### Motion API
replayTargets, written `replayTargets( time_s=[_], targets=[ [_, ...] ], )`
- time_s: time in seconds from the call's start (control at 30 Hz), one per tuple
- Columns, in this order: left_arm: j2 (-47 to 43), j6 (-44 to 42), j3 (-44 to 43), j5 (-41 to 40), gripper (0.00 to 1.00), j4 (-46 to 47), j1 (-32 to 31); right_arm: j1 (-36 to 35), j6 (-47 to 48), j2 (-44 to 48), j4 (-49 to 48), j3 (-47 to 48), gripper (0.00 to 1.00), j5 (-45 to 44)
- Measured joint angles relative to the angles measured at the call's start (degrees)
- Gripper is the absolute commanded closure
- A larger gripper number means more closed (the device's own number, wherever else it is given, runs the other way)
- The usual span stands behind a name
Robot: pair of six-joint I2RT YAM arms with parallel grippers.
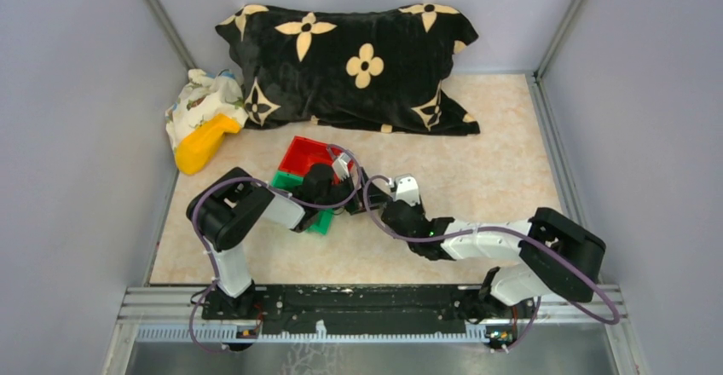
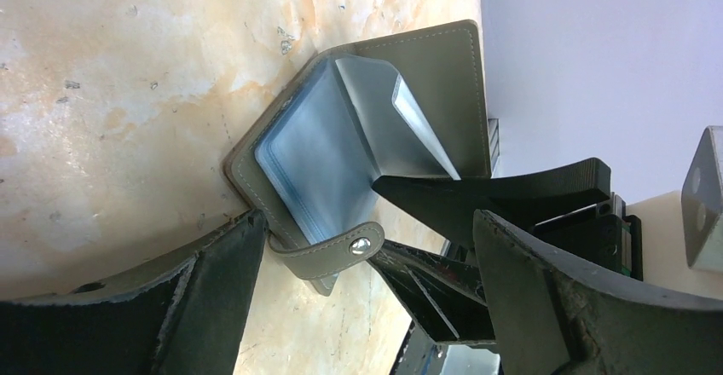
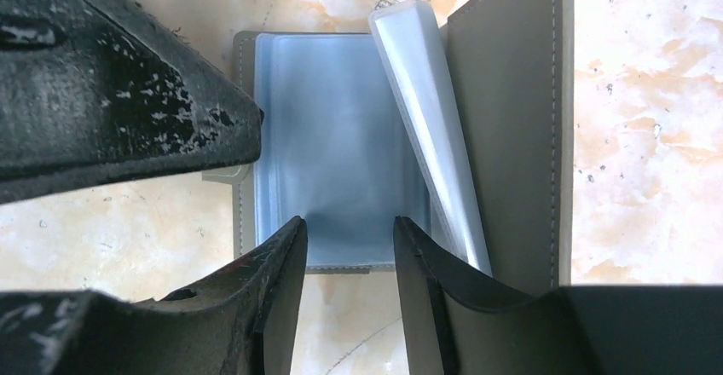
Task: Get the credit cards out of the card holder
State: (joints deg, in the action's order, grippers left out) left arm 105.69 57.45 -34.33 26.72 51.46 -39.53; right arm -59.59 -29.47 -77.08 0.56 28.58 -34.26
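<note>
**While the card holder [image 2: 341, 136] lies open, both grippers close in on it**

Since the holder lies open on the marbled table [image 2: 111, 94] with its cover flap raised, its blue-grey inner face points up. One clear sleeve [image 3: 430, 128] stands tilted off the stack, against the grey cover flap. Whether any cards sit in the sleeves cannot be told.

- Left gripper [image 2: 367, 222]: jaws spread wide, holding nothing. The tips sit at the holder's near corner. The holder's snap strap [image 2: 328, 251] curls into the gap, just beside the left-hand finger [image 2: 213, 290], and contact cannot be confirmed.
- Right gripper [image 3: 349, 226]: jaws parted to a narrow gap, nothing clamped between them. The tips are at the holder's near edge, over the bottom of the sleeve stack. In the left wrist view, one of its fingers reaches across to the foot of the raised sleeve.
- Top view: both grippers meet over the holder and hide most of it. A red bin [image 1: 303, 155] and a green bin [image 1: 286, 181] sit just beyond the holder, on the left arm's side.
</note>
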Motion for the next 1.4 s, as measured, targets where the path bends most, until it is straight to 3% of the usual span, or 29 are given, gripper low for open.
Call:
replayTargets(
  time_s=[0.47, 1.1, 1.27, 1.4],
  targets=[
    [0.07, 0.22, 0.02, 0.5, 0.04, 0.02, 0.04, -1.49, 1.27, -1.99, 0.22, 1.57, 0.44, -1.75],
    [-0.02, 0.39, 0.44, 0.57, 0.04, 0.2, 0.07, -1.53, 1.64, -2.29, -4.66, 0.33, 0.39, 2.67],
    [-0.74, 0.39, 1.07, 0.52, 0.04, -0.07, 0.22, -1.53, 2.49, -4.07, -6.43, 0.59, 0.43, 2.21],
    [-1.18, 0.37, 1.42, 0.46, 0.05, -0.28, 0.42, -1.53, 2.89, -5.49, -7.37, 1.42, 0.54, 1.29]
  ],
)
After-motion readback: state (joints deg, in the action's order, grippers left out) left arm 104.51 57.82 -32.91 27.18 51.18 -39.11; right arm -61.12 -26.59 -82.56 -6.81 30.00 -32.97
